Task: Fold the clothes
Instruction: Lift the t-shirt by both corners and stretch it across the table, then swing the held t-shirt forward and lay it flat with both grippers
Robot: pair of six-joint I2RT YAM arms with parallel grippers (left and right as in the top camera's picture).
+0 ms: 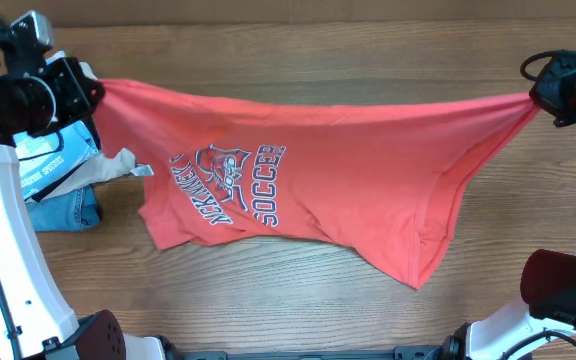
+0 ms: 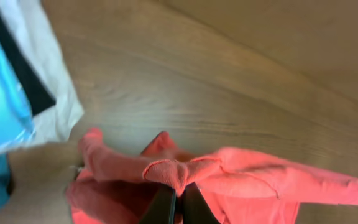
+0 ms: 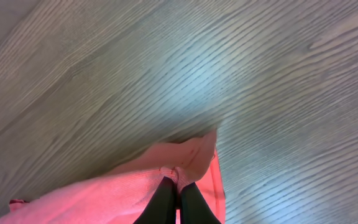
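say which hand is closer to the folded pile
Left. The left hand grips the red shirt beside the folded pile; the right hand grips the shirt's other end, far across the table.

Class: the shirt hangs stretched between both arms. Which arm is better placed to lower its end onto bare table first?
Probably the right. The right fingers pinch the T-shirt over bare table, while the left fingers hold their end close beside the folded pile, which lowered cloth could land on.

the t-shirt (image 1: 308,180) spans the table (image 1: 268,300) (folded pile (image 1: 63,185) at its left end).
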